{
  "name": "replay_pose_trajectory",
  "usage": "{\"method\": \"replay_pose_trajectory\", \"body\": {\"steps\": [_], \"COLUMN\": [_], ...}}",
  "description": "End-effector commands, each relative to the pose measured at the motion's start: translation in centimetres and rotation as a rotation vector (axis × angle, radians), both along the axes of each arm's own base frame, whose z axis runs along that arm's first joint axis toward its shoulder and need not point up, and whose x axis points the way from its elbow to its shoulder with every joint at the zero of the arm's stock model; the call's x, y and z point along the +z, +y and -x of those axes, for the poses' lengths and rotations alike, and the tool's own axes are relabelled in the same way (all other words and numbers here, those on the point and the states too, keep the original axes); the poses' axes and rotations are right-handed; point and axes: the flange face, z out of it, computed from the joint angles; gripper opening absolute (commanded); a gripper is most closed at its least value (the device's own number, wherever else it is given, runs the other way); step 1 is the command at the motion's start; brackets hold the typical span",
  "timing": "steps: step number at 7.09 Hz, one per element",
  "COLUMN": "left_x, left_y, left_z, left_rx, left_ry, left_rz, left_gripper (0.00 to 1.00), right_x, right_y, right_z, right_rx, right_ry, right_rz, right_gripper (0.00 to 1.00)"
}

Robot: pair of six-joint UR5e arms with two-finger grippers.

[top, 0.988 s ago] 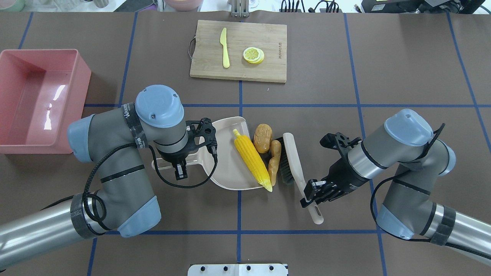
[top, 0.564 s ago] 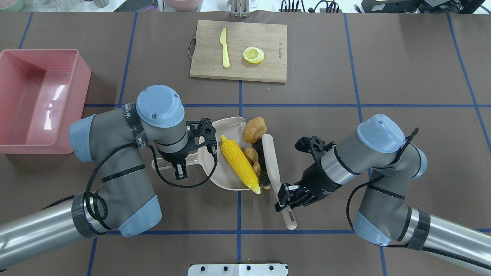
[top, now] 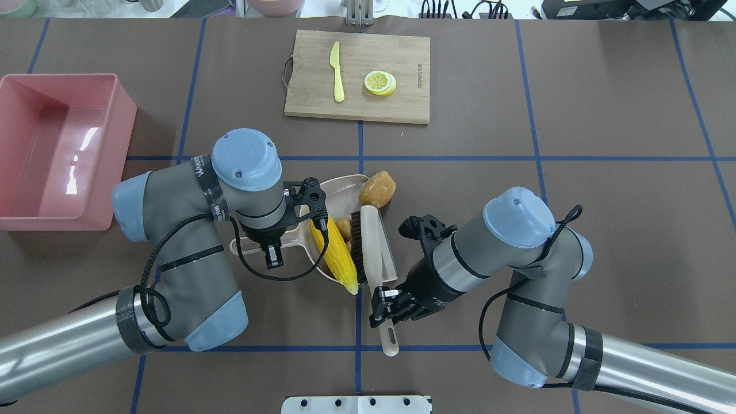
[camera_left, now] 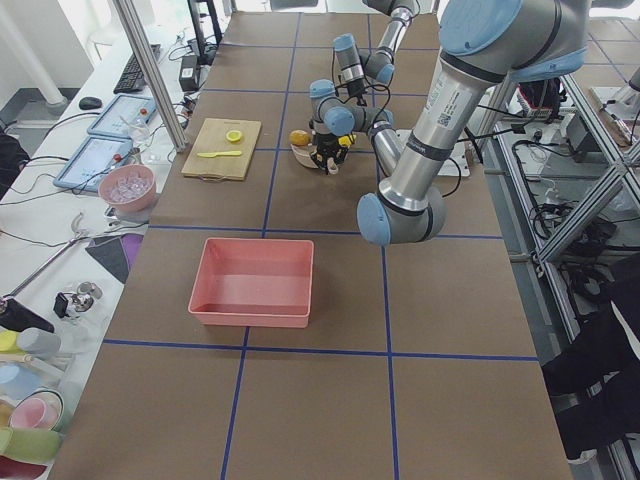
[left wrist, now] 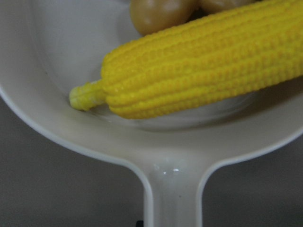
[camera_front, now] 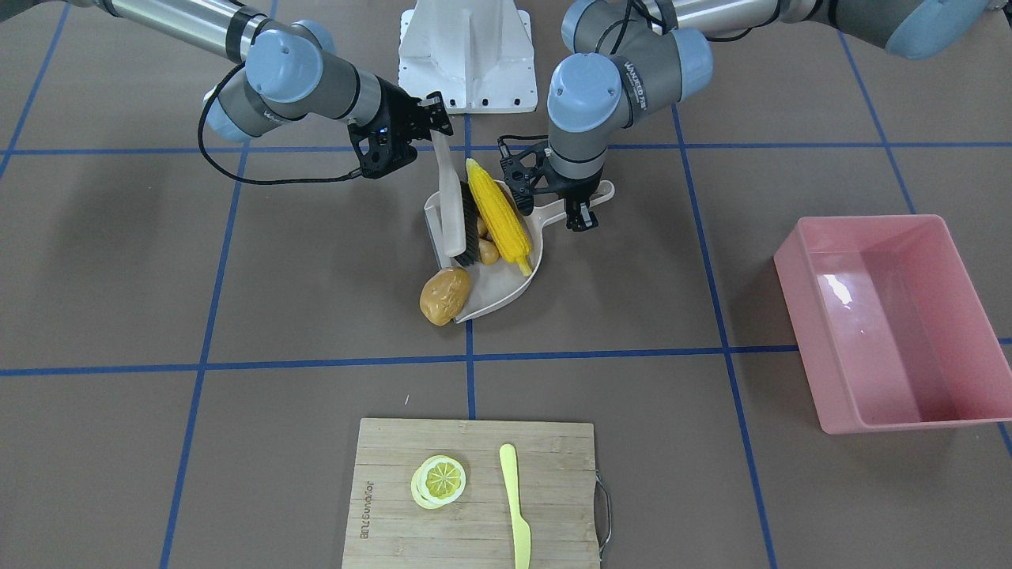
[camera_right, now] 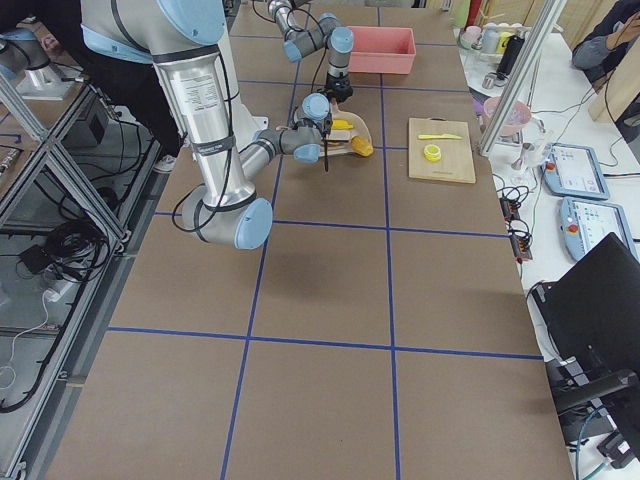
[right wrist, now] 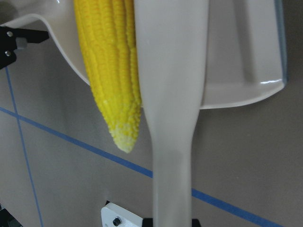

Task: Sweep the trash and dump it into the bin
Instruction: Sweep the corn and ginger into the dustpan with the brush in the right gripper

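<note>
1. Sweeping is the step in hand. The right gripper is clamped on the handle of the brush, whose bristles are inside the mouth of the dustpan. The left gripper is closed on the dustpan's handle.
2. At the overhead view's centre, the corn cob lies in the pan with its tip overhanging the lower rim. The ginger root sits between corn and bristles. The potato lies outside, touching the pan's upper right corner. The bin stands at the left edge, well apart.
3. The next move probably calls for lifting the brush round the potato and sweeping it in before any dumping.
4. Compared with 0.6 s ago, brush and right arm are farther left and the corn and ginger sit deeper in the pan. The potato has barely shifted.
</note>
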Motion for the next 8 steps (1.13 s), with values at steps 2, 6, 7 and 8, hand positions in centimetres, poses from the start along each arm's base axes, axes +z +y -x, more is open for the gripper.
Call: {"method": "replay_pose_trajectory", "body": {"steps": [2,6,7,8], "left_x": [0.1,0.2,0.2,0.0], "left_y": [0.0,0.2,0.1,0.1], "left_z": [0.0,0.2,0.3,0.4], "left_rx": [0.000,0.000,-0.001,-0.002], "left_ry": [0.001,0.002,0.002,0.004], "left_rz": [-0.001,0.001,0.000,-0.002], "left_gripper": [0.00,0.00,0.00,0.00], "right_x": [-0.4,-1.7,-0.5,2.2], "right_y": [-0.3,-3.7,-5.6,-6.8], "right_z": [-2.0,-10.6,-13.1,-15.1], "right_rx": [0.016,0.048,0.054,0.045], "right_ry": [0.004,0.044,0.047,0.054], "right_rz": [0.015,0.060,0.068,0.020], "right_gripper": [0.00,0.00,0.00,0.00]}}
